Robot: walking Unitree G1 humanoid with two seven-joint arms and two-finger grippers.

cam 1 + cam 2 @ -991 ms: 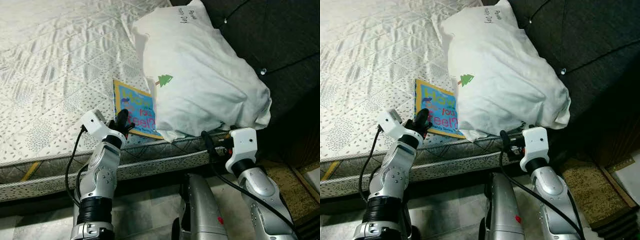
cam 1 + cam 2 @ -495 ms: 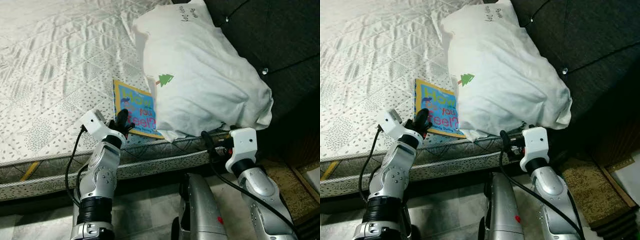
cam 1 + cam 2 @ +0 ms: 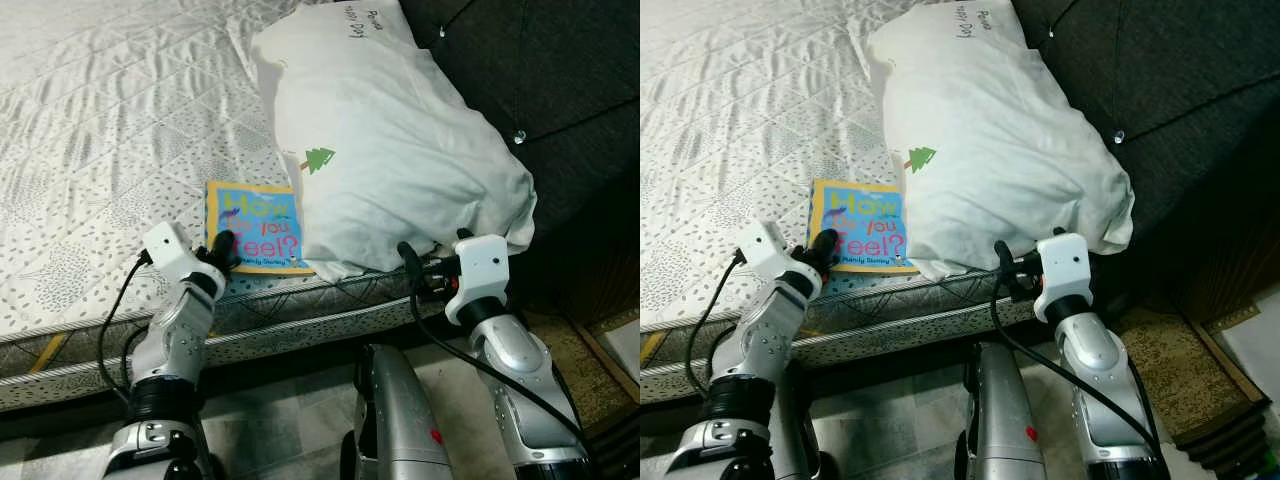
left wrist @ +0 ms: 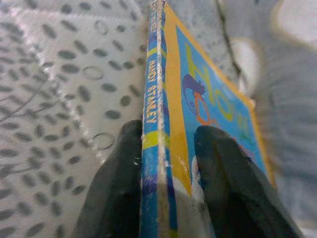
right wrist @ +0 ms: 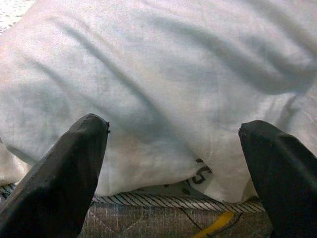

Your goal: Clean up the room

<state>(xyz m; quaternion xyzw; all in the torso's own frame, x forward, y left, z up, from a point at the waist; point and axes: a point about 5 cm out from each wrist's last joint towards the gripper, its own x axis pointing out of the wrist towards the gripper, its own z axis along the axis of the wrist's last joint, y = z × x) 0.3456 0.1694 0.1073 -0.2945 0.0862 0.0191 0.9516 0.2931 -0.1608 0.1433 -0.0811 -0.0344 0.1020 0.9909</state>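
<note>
A thin, flat book (image 3: 256, 226) with a yellow border and a bright blue cover lies on the mattress (image 3: 100, 120), close to its front edge and near the corner by the headboard. The big letters on the cover read "How do you Feel?". In the left wrist view the spine (image 4: 151, 114) carries the words "MANDY STANLEY", though the print is small and worn.

The left gripper (image 3: 222, 248) has its two black fingers (image 4: 119, 178) partly open around the book's spine edge, one finger on each side of it.

The mattress is white and quilted in diamond shapes, with little grey flecks. Its side has a grey speckled band and a corded rim. Most of its top, away from the headboard, is bare and flat.

A big, soft, puffy white pillow (image 3: 400, 160) sits at the headboard end. It has a small green tree on it and some handwriting near the top that is too small to read. Its lower edge lies just over the far side of the book.

The right gripper (image 5: 173, 168) sits at the mattress edge under the pillow, fingers spread wide apart and holding nothing.

The dark padded headboard (image 3: 560, 70) has button tufts.
</note>
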